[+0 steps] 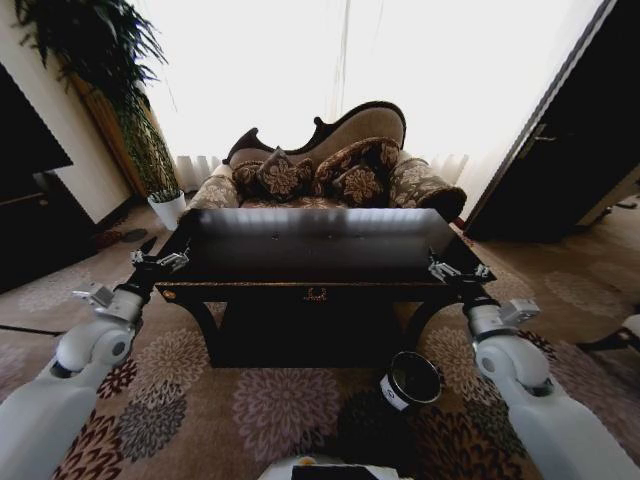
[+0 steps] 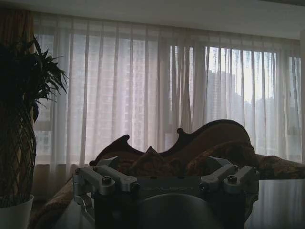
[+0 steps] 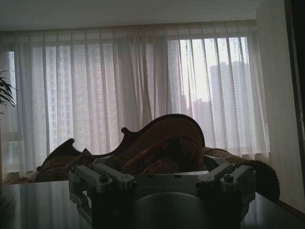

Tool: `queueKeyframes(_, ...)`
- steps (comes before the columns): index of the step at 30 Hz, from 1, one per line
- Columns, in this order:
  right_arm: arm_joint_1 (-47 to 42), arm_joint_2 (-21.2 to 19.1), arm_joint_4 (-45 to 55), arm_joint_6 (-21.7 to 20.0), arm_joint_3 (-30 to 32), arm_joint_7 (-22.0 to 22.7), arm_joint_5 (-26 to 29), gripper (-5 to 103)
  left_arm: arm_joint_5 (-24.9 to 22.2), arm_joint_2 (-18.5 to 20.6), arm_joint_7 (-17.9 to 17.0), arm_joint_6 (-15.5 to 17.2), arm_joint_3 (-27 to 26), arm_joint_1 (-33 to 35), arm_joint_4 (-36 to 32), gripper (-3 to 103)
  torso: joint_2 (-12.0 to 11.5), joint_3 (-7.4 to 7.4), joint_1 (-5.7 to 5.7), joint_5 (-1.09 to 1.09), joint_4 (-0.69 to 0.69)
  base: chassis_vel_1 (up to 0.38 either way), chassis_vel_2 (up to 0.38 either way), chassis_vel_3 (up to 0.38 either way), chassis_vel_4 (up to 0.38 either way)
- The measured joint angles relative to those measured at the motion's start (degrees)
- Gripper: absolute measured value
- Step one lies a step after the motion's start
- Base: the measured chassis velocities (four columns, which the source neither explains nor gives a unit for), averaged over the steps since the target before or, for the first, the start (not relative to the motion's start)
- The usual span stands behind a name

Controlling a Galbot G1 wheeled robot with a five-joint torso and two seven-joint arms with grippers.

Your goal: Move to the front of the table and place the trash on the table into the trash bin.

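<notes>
You are facing the table (image 1: pixel 315 262) head-on, its glossy black top reflecting the bright window, and a small gold emblem (image 1: pixel 315 294) is sitting at the middle of the front rail; it is too small for you to read as writing. You cannot make out any trash on the tabletop from the head view, because the glare and dark finish are hiding whatever small bits may be lying there. The trash bin (image 1: pixel 411 381) is standing on the patterned carpet (image 1: pixel 270 400) just in front of the table's right leg, upright, and its white label is showing on the side, though the print on it is not legible.

Your left gripper (image 1: pixel 160 262) is hovering at the table's left front corner, fingers spread apart and holding nothing. Your right gripper (image 1: pixel 458 270) is hovering at the right front corner, likewise spread wide and empty. Faint embossed lettering is running across each gripper body in the wrist views, too dim to read.

Behind the table the patterned sofa (image 1: pixel 330 170) is backing onto sheer curtains (image 2: pixel 157 90), and a plant in a white pot (image 1: pixel 167 208) is standing off to the left.
</notes>
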Motion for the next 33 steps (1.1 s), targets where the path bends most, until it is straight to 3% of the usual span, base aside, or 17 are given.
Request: queueKeyframes(33, 0.0, 0.1, 0.0, 0.1, 0.0, -0.1, -0.1, 100, 0.0, 0.0, 0.0, 0.0, 0.0, 0.0, 0.0, 100, 0.0, 0.00, -0.01, 0.00, 0.00, 0.035, -0.033, -0.031, 0.032)
